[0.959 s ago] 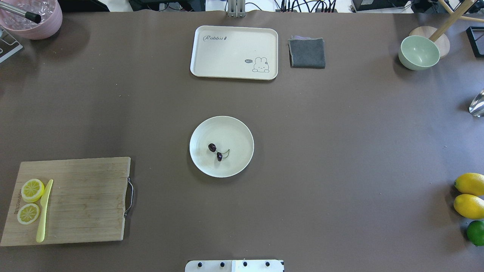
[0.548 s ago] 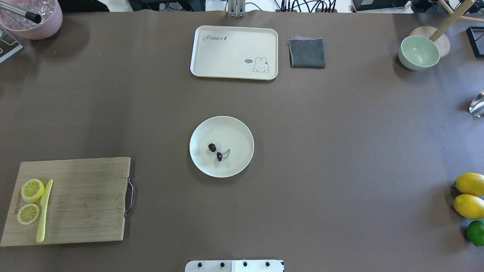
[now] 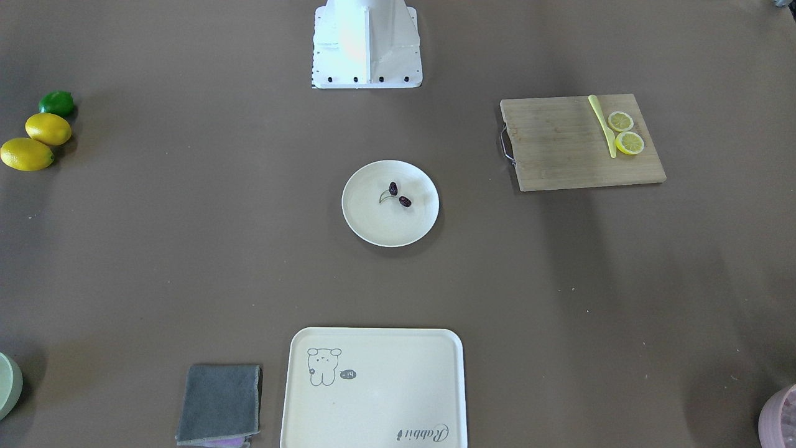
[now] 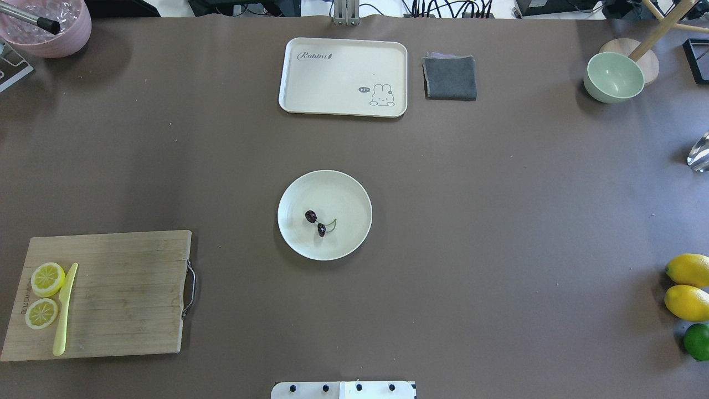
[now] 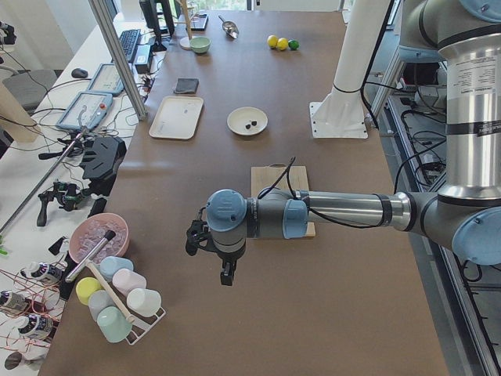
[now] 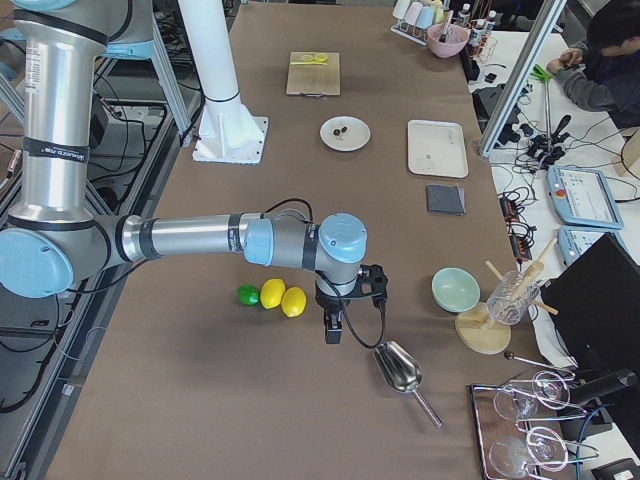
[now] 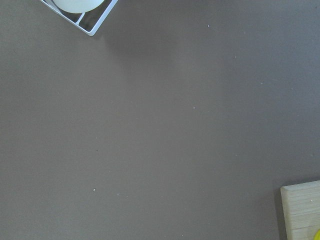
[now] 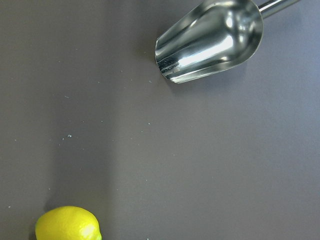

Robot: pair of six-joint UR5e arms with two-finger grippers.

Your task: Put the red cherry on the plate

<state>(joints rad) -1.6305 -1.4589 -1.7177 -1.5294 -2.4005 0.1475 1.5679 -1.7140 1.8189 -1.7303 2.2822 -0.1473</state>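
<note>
The red cherry, a dark pair on a green stem, lies inside the round cream plate at the table's middle, also seen from the front as cherry on plate. My left gripper hangs over bare table far out at the left end, beyond the cutting board. My right gripper hangs at the right end, between the lemons and a metal scoop. Both show only in the side views, so I cannot tell whether they are open or shut.
A wooden cutting board carries two lemon slices and a yellow knife. A cream tray and grey cloth lie at the back. Green bowl, lemons, lime, scoop and cup rack occupy the ends.
</note>
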